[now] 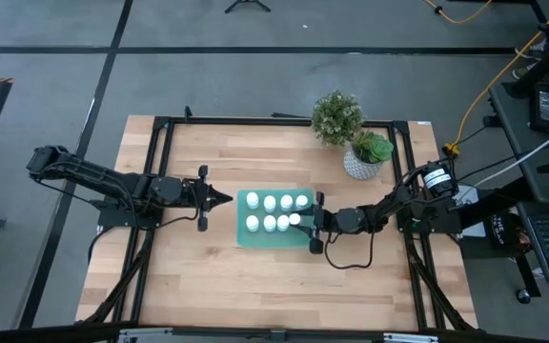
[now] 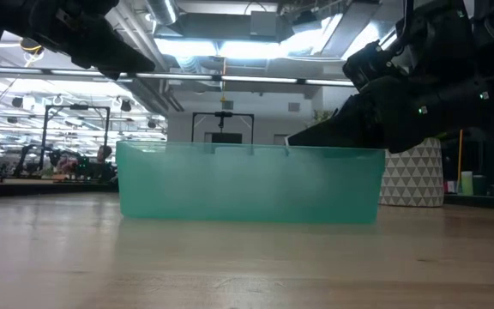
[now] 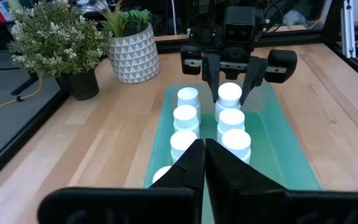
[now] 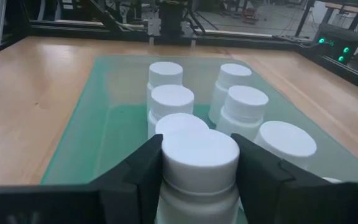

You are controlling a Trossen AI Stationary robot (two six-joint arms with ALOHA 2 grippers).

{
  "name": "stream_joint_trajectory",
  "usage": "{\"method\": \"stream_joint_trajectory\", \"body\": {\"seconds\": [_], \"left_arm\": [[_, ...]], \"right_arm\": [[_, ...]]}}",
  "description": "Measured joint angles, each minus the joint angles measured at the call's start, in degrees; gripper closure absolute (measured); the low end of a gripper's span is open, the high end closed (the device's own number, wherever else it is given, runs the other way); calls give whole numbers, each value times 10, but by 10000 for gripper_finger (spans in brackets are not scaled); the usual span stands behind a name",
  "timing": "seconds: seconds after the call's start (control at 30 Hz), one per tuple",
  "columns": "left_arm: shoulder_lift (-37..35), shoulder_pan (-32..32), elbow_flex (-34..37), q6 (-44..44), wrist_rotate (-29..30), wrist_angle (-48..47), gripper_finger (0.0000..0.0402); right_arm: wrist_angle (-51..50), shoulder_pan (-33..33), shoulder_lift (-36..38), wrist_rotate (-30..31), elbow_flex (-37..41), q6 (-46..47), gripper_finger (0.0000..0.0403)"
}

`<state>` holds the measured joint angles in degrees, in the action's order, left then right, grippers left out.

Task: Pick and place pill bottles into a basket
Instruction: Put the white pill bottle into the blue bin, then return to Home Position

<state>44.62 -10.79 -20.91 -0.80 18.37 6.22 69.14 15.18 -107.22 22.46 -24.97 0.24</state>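
Note:
The teal tray (image 1: 276, 242) lies at the table's middle, with several white pill bottles (image 1: 269, 203) standing in two rows inside it; they also show in the left wrist view (image 3: 186, 116). My right gripper (image 1: 303, 221) is at the tray's right end, part open around the pill bottle (image 4: 199, 158) at the right end of the near row. My left gripper (image 1: 227, 198) hangs shut and empty just off the tray's left end (image 3: 204, 155). In the low view the tray's wall (image 2: 247, 184) hides the bottles. My right gripper has the bottle's cap and neck (image 4: 166, 163) between its two fingers, one on each side. The fingers (image 3: 248, 84) come from the table's right, slanting down over the tray's right wall. The bottle stands upright; whether its base is on the tray floor cannot be told.
A white patterned plant pot (image 1: 360, 164) and a bushy plant in a dark pot (image 1: 336, 116) stand at the far right of the table, behind the tray. Bare wood lies near and left of the tray. A black frame runs along the table's edges (image 1: 160, 143).

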Motion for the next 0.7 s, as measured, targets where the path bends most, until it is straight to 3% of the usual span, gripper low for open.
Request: {"method": "stream_joint_trajectory", "body": {"seconds": [0.3,0.7], "left_arm": [[0,0,0,0,0,0,394],[0,0,0,-1,0,0,397]], "right_arm": [[-20,0,0,1,-1,28,201],[-8,0,2,0,1,17,193]]}}
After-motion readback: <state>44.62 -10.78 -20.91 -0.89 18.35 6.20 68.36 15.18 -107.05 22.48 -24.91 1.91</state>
